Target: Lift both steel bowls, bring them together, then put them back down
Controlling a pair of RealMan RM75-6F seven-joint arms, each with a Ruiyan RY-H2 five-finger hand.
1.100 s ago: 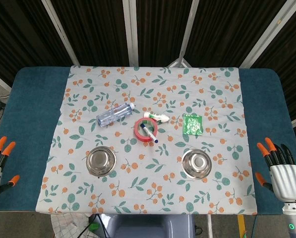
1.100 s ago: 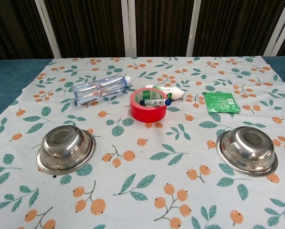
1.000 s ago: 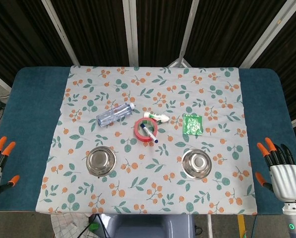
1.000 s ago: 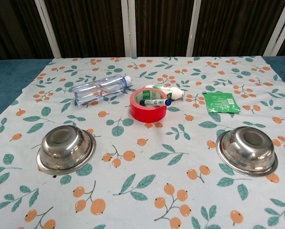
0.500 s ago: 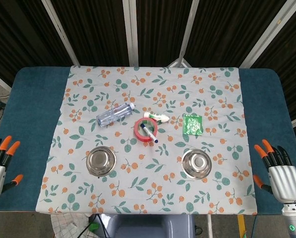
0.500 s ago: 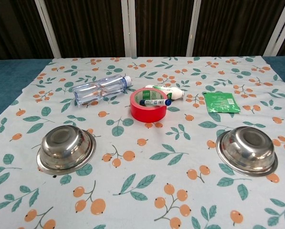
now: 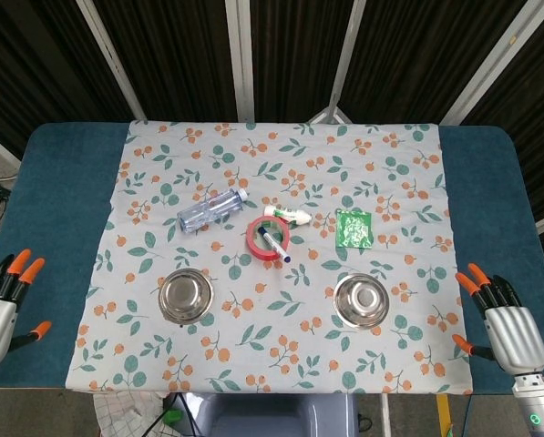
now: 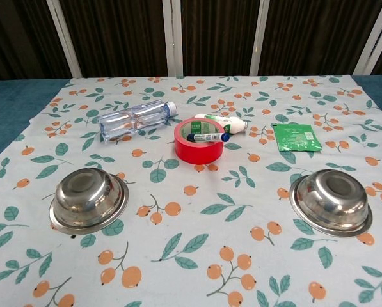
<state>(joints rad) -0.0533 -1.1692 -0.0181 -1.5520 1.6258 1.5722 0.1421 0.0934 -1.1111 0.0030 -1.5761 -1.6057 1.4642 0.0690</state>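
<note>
One floral cloth point(image 7: 290, 173) over teal table point(image 7: 62, 182)

Orange berries and teal leaves patterning a white cloth point(image 8: 191, 256) over a blue table point(image 7: 62, 182).
A red tape roll point(image 8: 199, 148) sitting at centre; green packet point(image 8: 296, 137) lying at 2 o'clock.

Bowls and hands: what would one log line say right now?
left bowl: on cloth | right bowl: on cloth | left hand: open, off cloth | right hand: open, off cloth
</note>
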